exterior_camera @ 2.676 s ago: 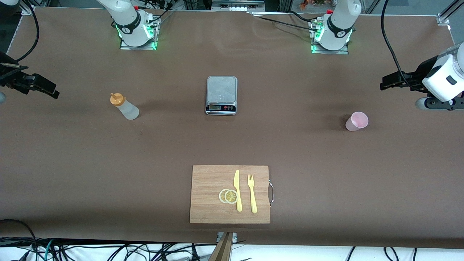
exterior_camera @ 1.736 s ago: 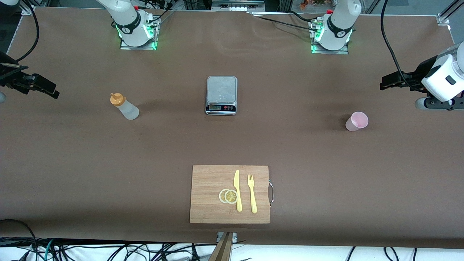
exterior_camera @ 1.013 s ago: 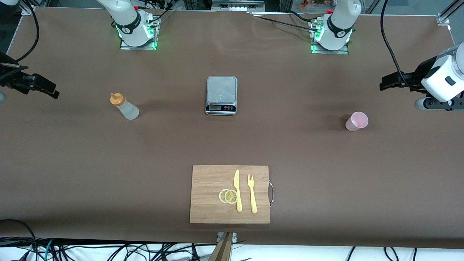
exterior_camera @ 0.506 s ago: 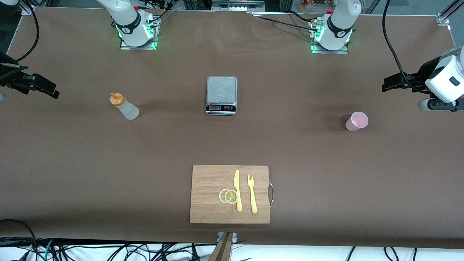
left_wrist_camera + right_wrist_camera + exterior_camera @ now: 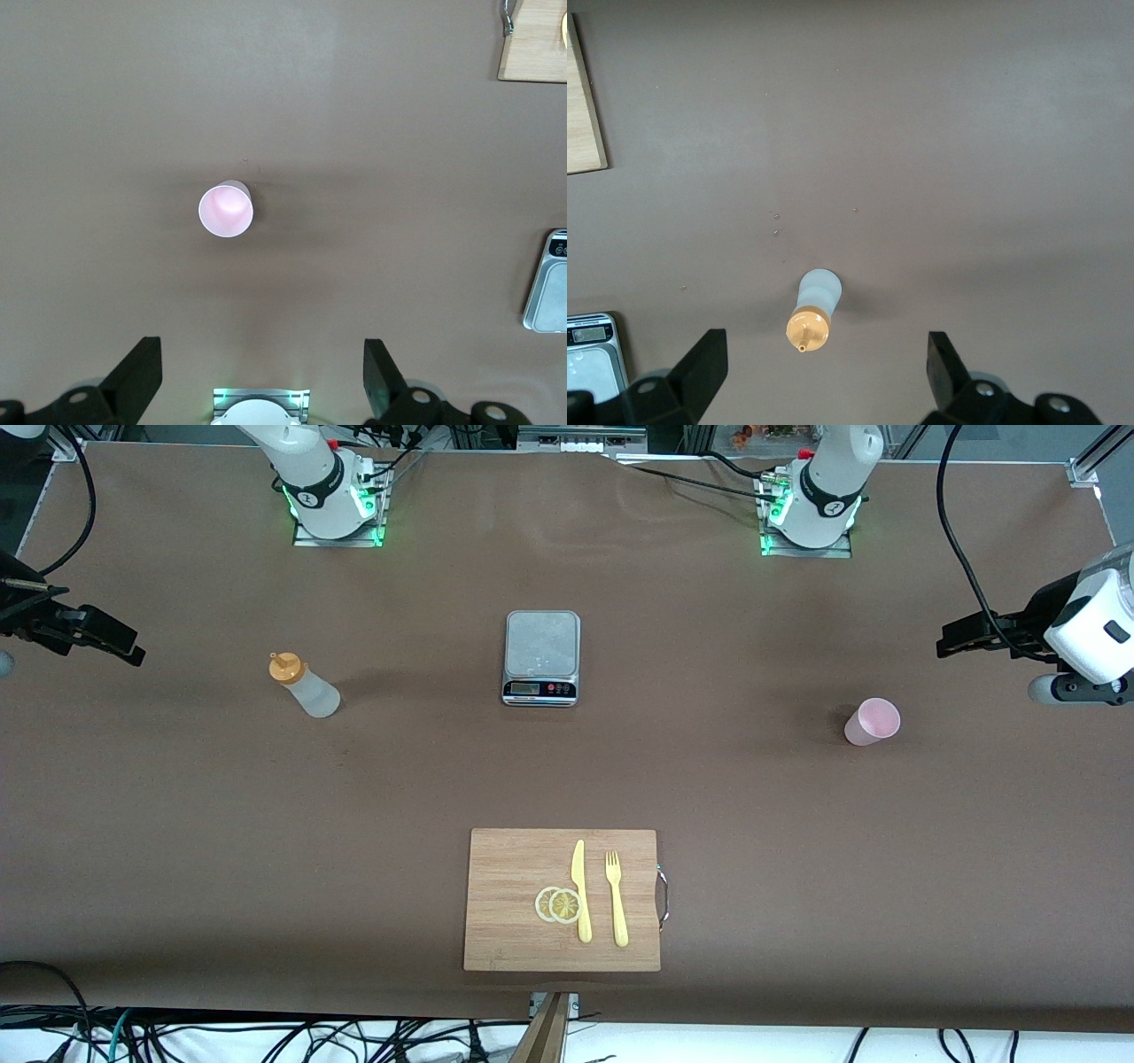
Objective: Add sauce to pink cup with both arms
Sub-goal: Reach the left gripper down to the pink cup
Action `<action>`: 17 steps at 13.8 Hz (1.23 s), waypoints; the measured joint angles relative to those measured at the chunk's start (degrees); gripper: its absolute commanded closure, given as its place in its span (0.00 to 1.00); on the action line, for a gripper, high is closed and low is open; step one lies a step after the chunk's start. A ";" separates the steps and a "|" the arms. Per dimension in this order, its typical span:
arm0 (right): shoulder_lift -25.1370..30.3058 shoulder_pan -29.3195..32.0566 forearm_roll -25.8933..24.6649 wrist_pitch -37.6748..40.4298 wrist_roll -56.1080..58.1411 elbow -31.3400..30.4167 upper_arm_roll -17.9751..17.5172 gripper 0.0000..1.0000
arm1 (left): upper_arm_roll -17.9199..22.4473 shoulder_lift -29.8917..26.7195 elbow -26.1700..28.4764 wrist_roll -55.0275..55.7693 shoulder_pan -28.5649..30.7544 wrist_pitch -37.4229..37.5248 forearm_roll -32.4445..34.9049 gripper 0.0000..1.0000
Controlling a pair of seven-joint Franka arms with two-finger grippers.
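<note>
The sauce (image 5: pixel 304 686) is found upright on the brown bench (image 5: pixel 177 824), toward the right arm's end, its orange nozzle cap uppermost and nothing touching it. The pink cup (image 5: pixel 872 721) is stood upright on the bench toward the left arm's end, its round rim open upward, well apart from the bottle. Between the two, a small kitchen scale (image 5: pixel 541 657) is set with its display turned toward the front camera and its plate bare. Nearer to the front camera than the scale, a wooden cutting board (image 5: pixel 514 868) is laid, and on it are seen two lemon slices (image 5: pixel 558 904), a yellow plastic knife (image 5: pixel 580 890) and a yellow plastic fork (image 5: pixel 616 897), the slices just beside the knife. The left hand (image 5: pixel 261 376) is held in the air over the bench at the left arm's end, near the cup but not touching it; its fingers (image 5: pixel 137 376) are spread wide and nothing is gripped. The right hand (image 5: pixel 824 372) is held in the air over the right arm's end of the bench, apart from the bottle; its fingers (image 5: pixel 700 372) are likewise spread wide with nothing between them. In each wrist view the task's thing is seen on bare bench below the spread fingers.
</note>
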State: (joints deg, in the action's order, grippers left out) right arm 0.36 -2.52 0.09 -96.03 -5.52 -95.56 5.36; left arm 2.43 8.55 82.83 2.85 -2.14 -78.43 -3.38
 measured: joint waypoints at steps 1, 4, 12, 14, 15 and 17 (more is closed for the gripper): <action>0.00 0.00 0.00 0.00 0.00 0.00 0.00 0.00 | 0.01 0.08 0.00 -0.13 0.31 -0.04 0.00 0.00; 0.00 0.00 0.00 0.00 0.00 0.00 0.00 0.00 | 0.08 0.24 0.05 -1.40 0.67 -0.82 0.01 0.00; 0.00 0.02 0.00 0.02 0.00 0.00 0.01 0.00 | 0.56 3.27 11.53 -9.12 2.90 -17.55 5.27 0.00; 0.00 0.02 0.00 0.02 0.00 0.00 0.02 0.00 | 0.65 4.16 16.13 -9.78 4.46 -23.91 5.27 0.00; 0.00 0.03 0.00 0.02 0.00 0.00 0.02 0.00 | 0.65 4.70 18.31 -10.12 5.08 -26.86 5.28 0.00; 0.00 0.03 0.00 0.03 0.00 -0.01 0.02 0.00 | 0.65 6.00 22.43 -11.57 6.06 -32.66 5.28 0.01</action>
State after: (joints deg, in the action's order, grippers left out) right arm 0.36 -2.49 0.10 -96.00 -5.52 -95.57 5.38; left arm 3.09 14.55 105.26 -8.72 3.93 -111.09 1.90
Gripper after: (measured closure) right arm 0.000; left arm 0.000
